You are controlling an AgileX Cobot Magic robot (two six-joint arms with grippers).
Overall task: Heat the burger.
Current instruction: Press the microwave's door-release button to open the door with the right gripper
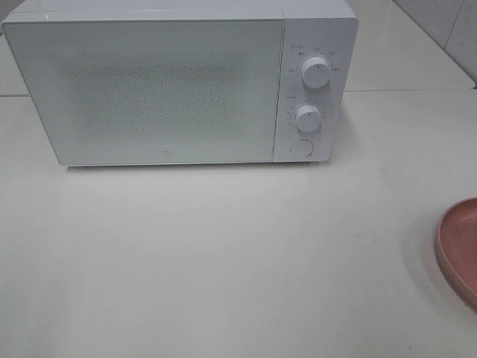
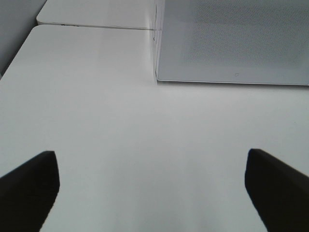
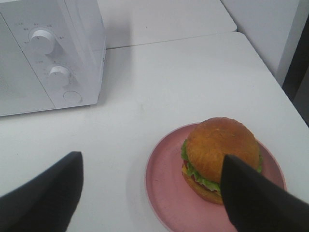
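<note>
The burger (image 3: 219,157), with a golden-brown bun, green lettuce and a red slice, sits on a round pink plate (image 3: 164,186) to the right of the white microwave (image 1: 149,89). My right gripper (image 3: 152,198) hangs open above the table, one dark finger overlapping the burger's near side in the wrist view. My left gripper (image 2: 152,191) is wide open over bare table in front of the microwave's left corner (image 2: 159,77). The microwave door is shut. In the exterior view only the plate's rim (image 1: 455,246) shows at the right edge; neither gripper appears there.
The microwave has two white knobs (image 1: 315,72) (image 1: 307,117) and a round button (image 1: 301,147) on its right panel. White tabletop (image 1: 223,261) stretches in front of it. A table seam runs behind, and a tiled wall stands at the back right.
</note>
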